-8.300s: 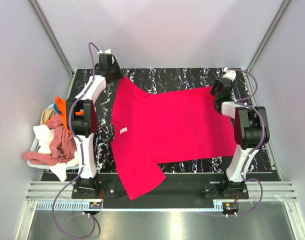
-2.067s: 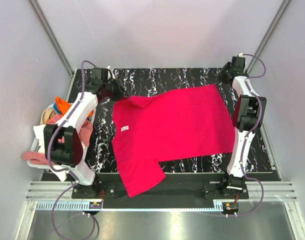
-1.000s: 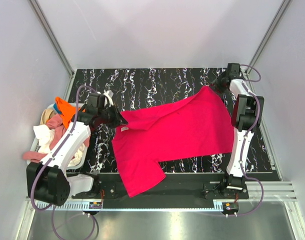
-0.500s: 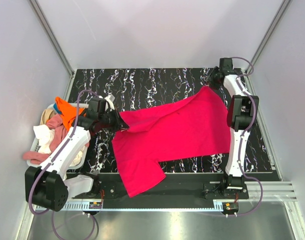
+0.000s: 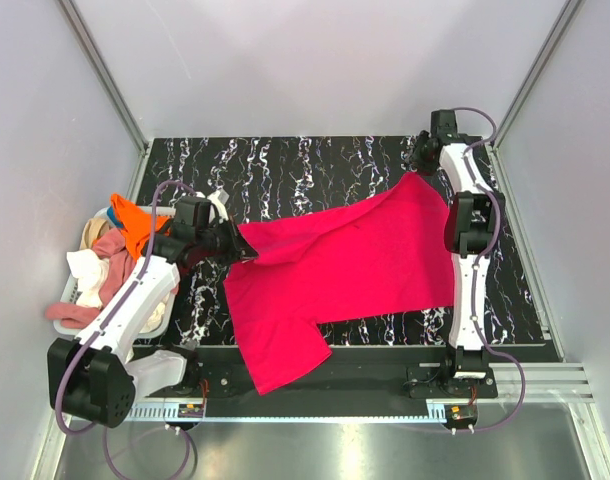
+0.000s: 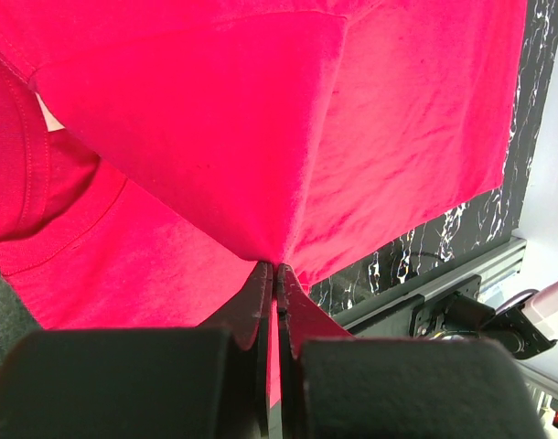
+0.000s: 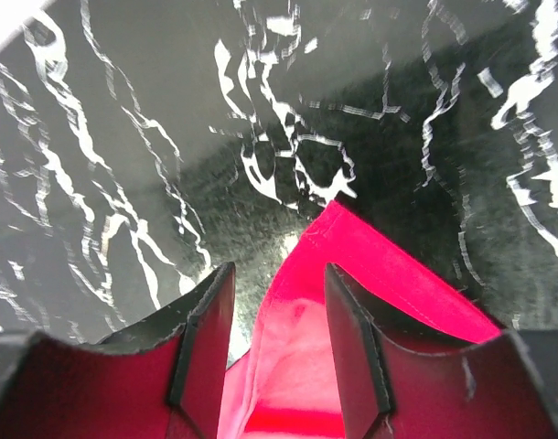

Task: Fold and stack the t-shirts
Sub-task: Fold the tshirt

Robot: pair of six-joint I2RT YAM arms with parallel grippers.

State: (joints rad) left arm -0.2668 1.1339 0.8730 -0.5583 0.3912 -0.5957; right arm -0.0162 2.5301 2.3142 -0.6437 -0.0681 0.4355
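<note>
Where the worktop (image 5: 315, 160) ends nearest the arm bases, one sleeve of the red t-shirt (image 5: 355, 260) hangs over the edge. The rest of the garment lies spread out, its long axis running left to right, collar end left and hem right. Farther in, the left fingers (image 6: 252, 297) are clenched on a pinch of the far sleeve, doubled over the body, so the fold line slants from them toward the far-right hem corner. That corner lies directly ahead of the right fingers (image 7: 204, 338), which stand parted with cloth between them, not pressed on it. The right arm looks placed to carry the fold nearward. Other shirts (image 5: 110, 265) are heaped off the left edge.
</note>
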